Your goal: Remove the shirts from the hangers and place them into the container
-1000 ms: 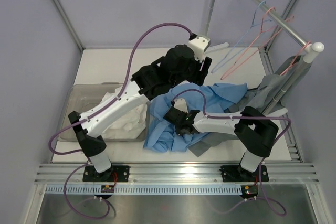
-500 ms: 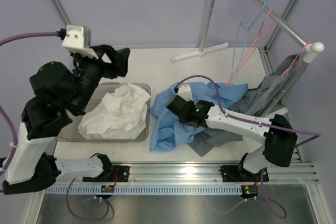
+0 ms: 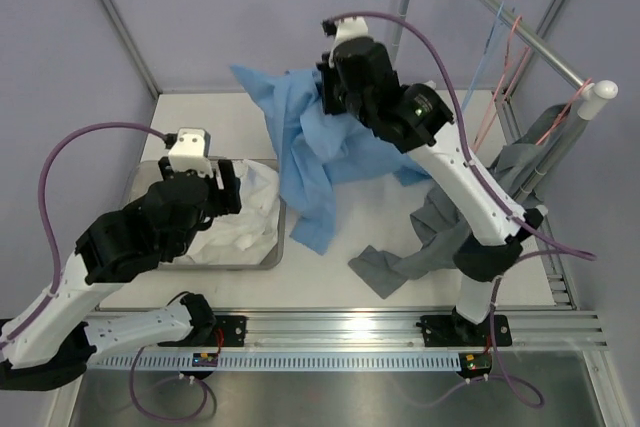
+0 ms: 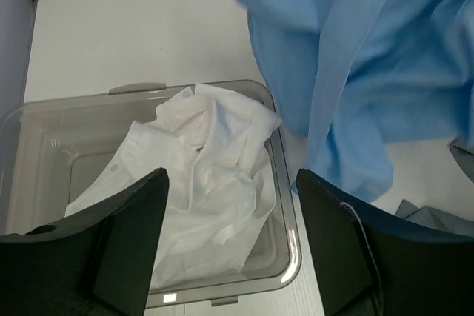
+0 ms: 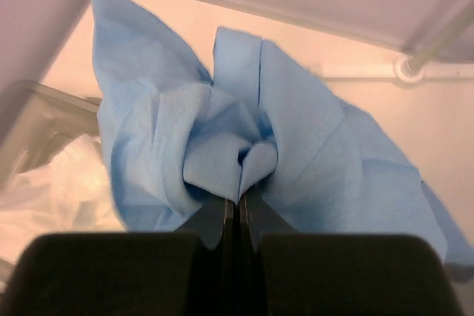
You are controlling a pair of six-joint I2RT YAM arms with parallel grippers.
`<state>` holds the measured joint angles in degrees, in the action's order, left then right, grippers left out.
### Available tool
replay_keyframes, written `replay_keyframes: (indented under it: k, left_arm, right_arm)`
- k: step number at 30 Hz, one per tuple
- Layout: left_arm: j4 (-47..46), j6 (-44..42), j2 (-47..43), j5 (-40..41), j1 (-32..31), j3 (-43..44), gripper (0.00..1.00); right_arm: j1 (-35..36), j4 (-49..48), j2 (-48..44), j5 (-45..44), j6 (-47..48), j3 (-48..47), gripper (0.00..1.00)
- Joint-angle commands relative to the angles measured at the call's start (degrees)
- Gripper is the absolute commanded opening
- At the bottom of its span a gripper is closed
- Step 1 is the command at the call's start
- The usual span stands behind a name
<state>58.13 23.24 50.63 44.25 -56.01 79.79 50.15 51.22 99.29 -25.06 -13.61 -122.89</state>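
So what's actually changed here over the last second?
The right gripper, shut on the blue shirt, has hoisted it off the table, up and toward the back. The left arm swung back from the far side, and the left gripper now hangs open over the container. The white shirt in the container and the grey shirt stayed roughly where they were.

From the top camera we are looking down from above and behind the arm bases, far enough back to be taking in the whole table. From the left wrist we are looking steeply down, from a moderate height, onto the tub and the white shirt, with the blue shirt at upper right. From the right wrist we are facing the blue shirt very closely, with the tub and white shirt at lower left. All three views are sharing the tub, white shirt and blue shirt.
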Motion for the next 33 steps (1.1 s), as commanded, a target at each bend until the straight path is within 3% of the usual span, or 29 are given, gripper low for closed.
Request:
replay_keyframes:
  k: [1, 3, 4, 8, 9, 13, 16, 19, 26, 32, 33]
  left_arm:
    - [2.9, 9.4, -5.9, 0.7, 0.5, -4.4, 0.71]
    - [-1.2, 7.8, -12.3, -5.5, 0.5, -11.5, 0.66]
    - [-5.2, 6.6, -14.7, -7.5, 0.5, -13.6, 0.64]
    - [-17.8, 2.2, -27.9, -20.9, 0.4, -23.5, 0.61]
    - [-20.6, 1.7, -32.1, -21.7, 0.4, -26.6, 0.62]
    - [-23.2, 1.3, -37.1, -21.4, 0.4, -30.0, 0.61]
    - [-25.4, 0.8, -37.1, -22.8, 0.4, -31.3, 0.61]
    - [-27.7, 0.8, -35.1, -23.6, 0.4, -32.8, 0.59]
    - [-30.5, 3.1, -31.4, -19.1, 0.4, -37.4, 0.54]
    - [-30.6, 3.8, -28.3, -15.6, 0.4, -38.1, 0.57]
    - [-30.8, 4.3, -27.8, -12.6, 0.4, -37.9, 0.62]
  right_arm:
    - [-2.4, 3.8, 9.6, 13.1, 9.6, -24.8, 0.0]
    - [-2.3, 4.9, 14.2, 17.2, 12.4, -38.7, 0.0]
    - [-2.4, 3.4, 15.7, 21.6, 13.1, -40.3, 0.0]
    - [-2.4, -12.6, 8.7, 35.8, 14.7, -23.2, 0.0]
    - [-2.4, -17.0, 8.0, 40.9, 14.1, -21.9, 0.0]
    - [-1.4, -17.6, 14.3, 52.1, 10.0, -28.0, 0.0]
    - [0.3, -18.4, 19.0, 58.7, 7.3, -32.1, 0.0]
    - [2.1, -22.1, 20.2, 62.2, 4.7, -30.0, 0.0]
    - [4.3, -24.6, 20.1, 64.0, 2.4, -30.0, 0.0]
    - [5.0, -29.9, 14.3, 70.4, -1.9, -25.5, 0.0]
    - [5.1, -30.9, 13.7, 71.8, -2.5, -24.8, 0.0]
